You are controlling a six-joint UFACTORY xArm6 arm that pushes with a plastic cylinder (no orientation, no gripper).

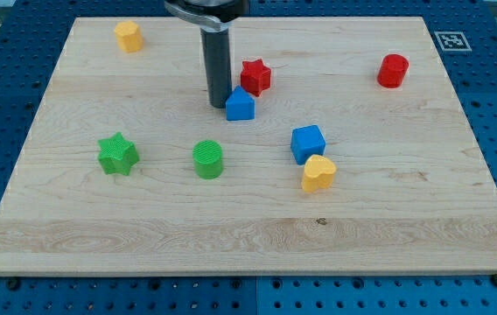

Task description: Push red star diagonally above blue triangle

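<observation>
My tip (219, 104) sits touching the blue triangle (240, 104) on its left; the rod has no tool to open or close. Red star (255, 77) just above-right, not touching it. Blue cube (308, 143), yellow heart (318, 173) below on the bench (73, 227)

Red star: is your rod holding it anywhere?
Nothing is held. My tip stands just left of the blue triangle; the red star sits apart, upper right.

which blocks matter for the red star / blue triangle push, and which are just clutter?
In play:
- red star
- blue triangle, just below the star
- my tip, close on the triangle's left

Lying about:
- red cylinder
- yellow block
- green star
- green cylinder
- blue cube
- yellow heart
</observation>
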